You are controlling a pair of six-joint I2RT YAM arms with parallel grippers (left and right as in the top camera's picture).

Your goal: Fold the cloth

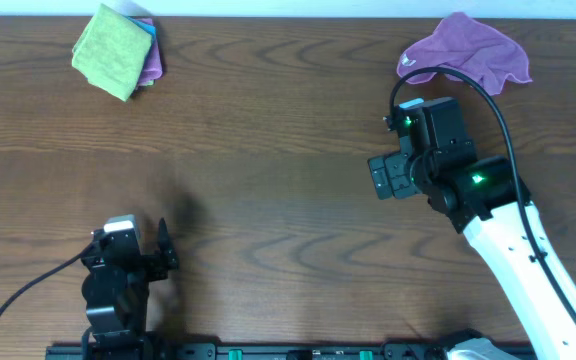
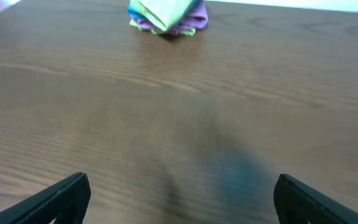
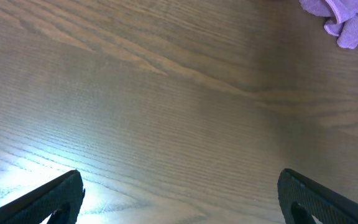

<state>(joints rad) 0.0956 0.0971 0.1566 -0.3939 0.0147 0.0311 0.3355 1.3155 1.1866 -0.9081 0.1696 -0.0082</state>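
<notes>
Seemingly folded, fuzzy lime-green cloth (image 1: 111, 52) lies atop blue cloth (image 1: 148, 28); left fingers (image 2: 61, 196), right fingers (image 3: 55, 196) spread, empty.

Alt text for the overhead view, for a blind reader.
A lime-green cloth tops a small pile of cloths at the wooden table's far-left corner; a crumpled purple cloth lies far right. The left gripper and right gripper both sit open and empty.

2 grn cloths (image 1: 108, 48), 1 blue (image 1: 149, 28), 2 purple (image 1: 465, 50) (image 1: 154, 68), 2 arms (image 1: 513, 235) (image 1: 116, 295).
</notes>
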